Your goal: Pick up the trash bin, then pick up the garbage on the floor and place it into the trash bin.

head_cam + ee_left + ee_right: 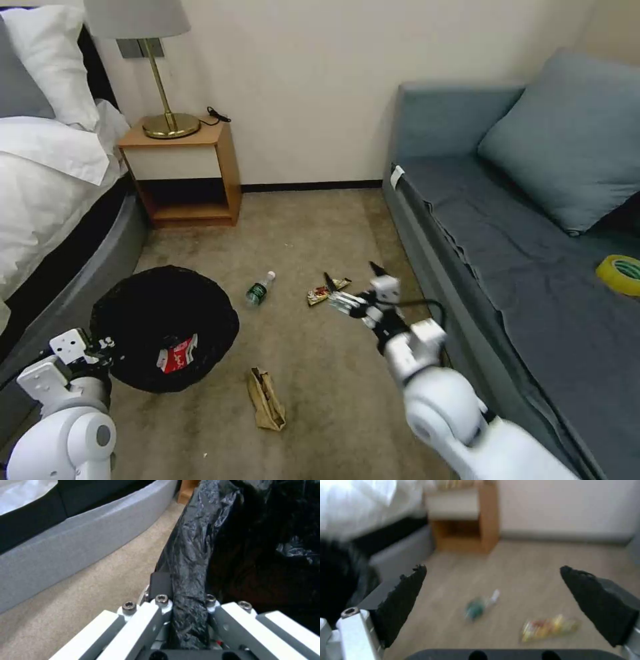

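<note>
The left hand (pixel 186 610) is clenched on the rim of the low round trash bin lined with wrinkly black plastic (pixel 163 327); a red-and-white packet (pixel 179 353) lies inside. The right hand (pixel 352 283) hangs with its fingers (pixel 403 600) spread wide and empty above the carpet. Just beneath it lies a brown-gold snack wrapper (pixel 327 291), beyond that a clear green-labelled bottle (pixel 259 289), and nearer the robot a tan paper wad (pixel 267 399).

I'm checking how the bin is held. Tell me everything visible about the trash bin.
The trash bin is low and round, lined with a wrinkly, glossy black plastic bag that hides its walls. It is held upright off the carpet beside the bed base. A red-and-white packet lies inside. The left gripper is shut on its near rim, bag bunched between the fingers.
</note>
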You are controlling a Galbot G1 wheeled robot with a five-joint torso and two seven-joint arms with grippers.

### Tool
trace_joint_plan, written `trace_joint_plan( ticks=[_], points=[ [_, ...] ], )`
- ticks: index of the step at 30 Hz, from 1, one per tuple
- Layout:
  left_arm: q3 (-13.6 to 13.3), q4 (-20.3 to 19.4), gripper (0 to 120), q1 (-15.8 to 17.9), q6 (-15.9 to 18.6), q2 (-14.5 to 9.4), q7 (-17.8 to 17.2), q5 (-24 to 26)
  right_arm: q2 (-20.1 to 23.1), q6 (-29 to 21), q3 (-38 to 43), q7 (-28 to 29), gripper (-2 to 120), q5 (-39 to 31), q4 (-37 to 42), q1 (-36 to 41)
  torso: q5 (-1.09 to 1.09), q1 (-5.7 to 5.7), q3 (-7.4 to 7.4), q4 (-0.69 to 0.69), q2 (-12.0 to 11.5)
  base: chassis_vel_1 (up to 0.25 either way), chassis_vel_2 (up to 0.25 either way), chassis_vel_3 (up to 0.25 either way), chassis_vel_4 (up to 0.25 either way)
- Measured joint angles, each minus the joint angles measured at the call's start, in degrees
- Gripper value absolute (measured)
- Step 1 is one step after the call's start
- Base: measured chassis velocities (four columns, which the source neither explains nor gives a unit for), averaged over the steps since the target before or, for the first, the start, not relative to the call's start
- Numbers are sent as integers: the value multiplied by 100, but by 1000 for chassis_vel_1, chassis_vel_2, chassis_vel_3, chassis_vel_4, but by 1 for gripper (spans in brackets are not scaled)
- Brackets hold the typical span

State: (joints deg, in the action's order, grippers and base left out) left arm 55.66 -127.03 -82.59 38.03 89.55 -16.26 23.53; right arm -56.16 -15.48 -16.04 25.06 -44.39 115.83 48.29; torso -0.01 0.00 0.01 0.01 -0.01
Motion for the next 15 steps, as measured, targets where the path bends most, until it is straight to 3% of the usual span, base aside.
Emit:
trace_joint_plan(
  ticks=[7,15],
  points=[
    [-14,-7,3,31,-1,49,-1,-48,-28,-451,-1486,348,100,-1090,-741,-1428,0,0,0,0,0,0,0,0,0],
    [-10,85,3,108,-16,80,10,-108,-649,-1114,-2991,242,100,-1972,-1876,-2205,0,0,0,-2,0,0,0,0,0]
  ],
)
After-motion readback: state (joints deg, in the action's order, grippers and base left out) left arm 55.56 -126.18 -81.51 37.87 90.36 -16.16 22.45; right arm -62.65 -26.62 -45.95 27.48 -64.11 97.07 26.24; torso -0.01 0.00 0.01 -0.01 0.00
